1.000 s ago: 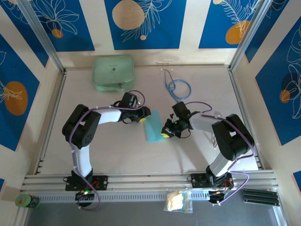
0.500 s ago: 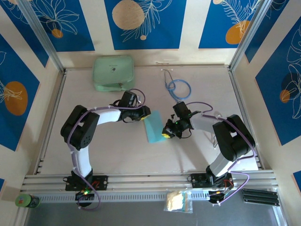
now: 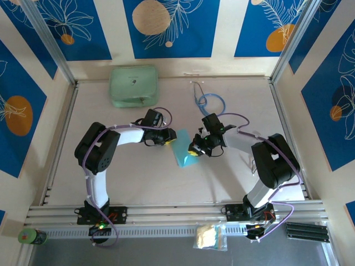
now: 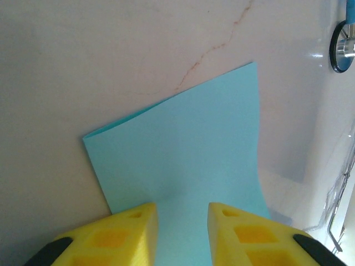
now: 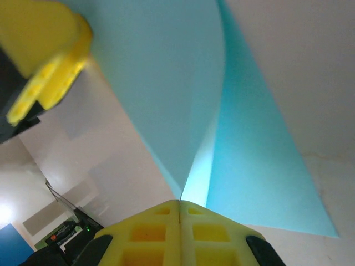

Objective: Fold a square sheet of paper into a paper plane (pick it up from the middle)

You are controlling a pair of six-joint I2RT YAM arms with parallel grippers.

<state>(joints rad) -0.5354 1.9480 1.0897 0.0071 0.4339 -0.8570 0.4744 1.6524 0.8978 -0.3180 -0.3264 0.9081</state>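
Over the middle of the table (image 3: 133, 177), seen from above, both arms bend inward with elbows out and wrists nearly meeting. The left gripper (image 3: 167, 139) sits at the upper-left edge of the light-blue sheet of paper (image 3: 183, 152) and the right gripper (image 3: 194, 150) at its right edge — the jaw gaps are too small to read here. A green case (image 3: 133, 86) and a stethoscope (image 3: 209, 103) lie well behind.

At the left wrist, two yellow fingers (image 4: 130, 230) stand apart, the sheet running under the gap between them; I cannot tell whether they touch it. The stethoscope's disc is cut off at the right edge.

At the right wrist, the fingers (image 5: 150, 227) are pressed together, pinching the sheet, which lifts and curls away in two leaves — a blurred finger of the left gripper shows upper left.
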